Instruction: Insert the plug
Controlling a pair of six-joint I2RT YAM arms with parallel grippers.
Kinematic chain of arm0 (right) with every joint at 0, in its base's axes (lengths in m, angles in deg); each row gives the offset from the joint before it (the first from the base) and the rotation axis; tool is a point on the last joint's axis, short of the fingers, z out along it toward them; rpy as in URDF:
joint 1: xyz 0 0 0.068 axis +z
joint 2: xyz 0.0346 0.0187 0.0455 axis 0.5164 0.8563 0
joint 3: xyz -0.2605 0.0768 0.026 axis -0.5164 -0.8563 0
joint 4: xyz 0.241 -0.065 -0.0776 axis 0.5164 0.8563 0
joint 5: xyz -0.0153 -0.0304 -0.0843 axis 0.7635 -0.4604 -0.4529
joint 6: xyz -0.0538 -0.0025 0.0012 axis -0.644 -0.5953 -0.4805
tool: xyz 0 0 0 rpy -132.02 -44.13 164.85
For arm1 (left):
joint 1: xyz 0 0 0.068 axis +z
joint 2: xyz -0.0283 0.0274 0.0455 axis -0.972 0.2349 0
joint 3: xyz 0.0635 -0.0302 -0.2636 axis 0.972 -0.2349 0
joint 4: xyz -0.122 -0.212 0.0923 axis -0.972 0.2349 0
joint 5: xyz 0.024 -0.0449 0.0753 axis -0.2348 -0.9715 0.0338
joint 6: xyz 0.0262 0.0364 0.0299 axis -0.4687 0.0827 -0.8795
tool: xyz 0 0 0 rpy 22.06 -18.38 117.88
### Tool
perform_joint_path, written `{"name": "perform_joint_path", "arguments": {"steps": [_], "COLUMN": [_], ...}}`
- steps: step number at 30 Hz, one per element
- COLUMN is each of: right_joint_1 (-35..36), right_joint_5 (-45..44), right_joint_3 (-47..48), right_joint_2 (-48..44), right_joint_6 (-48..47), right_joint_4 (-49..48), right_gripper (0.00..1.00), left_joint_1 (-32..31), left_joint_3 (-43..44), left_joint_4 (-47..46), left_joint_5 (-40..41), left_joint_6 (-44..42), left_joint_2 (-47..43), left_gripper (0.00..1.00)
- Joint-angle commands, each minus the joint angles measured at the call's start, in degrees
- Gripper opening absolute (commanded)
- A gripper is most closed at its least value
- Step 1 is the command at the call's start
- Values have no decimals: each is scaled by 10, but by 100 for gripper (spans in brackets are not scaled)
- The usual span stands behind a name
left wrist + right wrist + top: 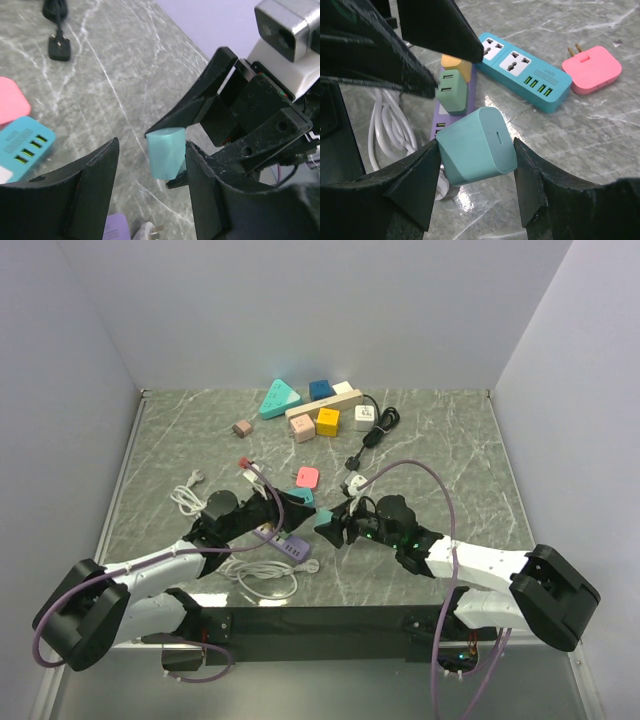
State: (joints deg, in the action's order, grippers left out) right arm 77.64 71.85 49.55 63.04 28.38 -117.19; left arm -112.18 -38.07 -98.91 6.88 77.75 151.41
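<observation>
Right wrist: teal plug (475, 144) in gripper (477, 151)

Grey table (450, 440) w/ blue pwr strip (525, 70), pink adapter (592, 70), prob. white cable (376, 131)

Near the table's far edge sits a cluster of adapters: a teal triangular block (279, 398), a blue cube (320, 389), a yellow cube (327, 421) and a grey cube (362, 417). A small brown cube (241, 427) lies apart, toward the left edge. A black cable (381, 423) coils just beside the grey cube. A pink adapter (308, 476) lies flat near the table's middle, two prongs showing. A white cable (262, 580) loops by the near edge.
</observation>
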Motion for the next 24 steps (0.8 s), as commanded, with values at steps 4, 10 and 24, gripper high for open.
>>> {"name": "perform_joint_path", "arguments": {"steps": [4,10,24], "right_joint_1": [12,14,19], "right_joint_5": [6,8,19], "right_joint_3": [5,0,-3], "right_joint_2": [-22,-39,-50], "right_joint_6": [-16,-15,-14], "right_joint_4": [-27,-32,-41], "right_gripper": [14,13,10], "left_joint_1": [-17,-24,-41], "left_joint_3": [2,1,-3], "left_joint_4": [-42,-61,-140], "left_joint_5": [-25,-37,-90], "left_joint_6": [13,22,47], "left_joint_2": [16,37,88], "left_gripper": [61,61,44]}}
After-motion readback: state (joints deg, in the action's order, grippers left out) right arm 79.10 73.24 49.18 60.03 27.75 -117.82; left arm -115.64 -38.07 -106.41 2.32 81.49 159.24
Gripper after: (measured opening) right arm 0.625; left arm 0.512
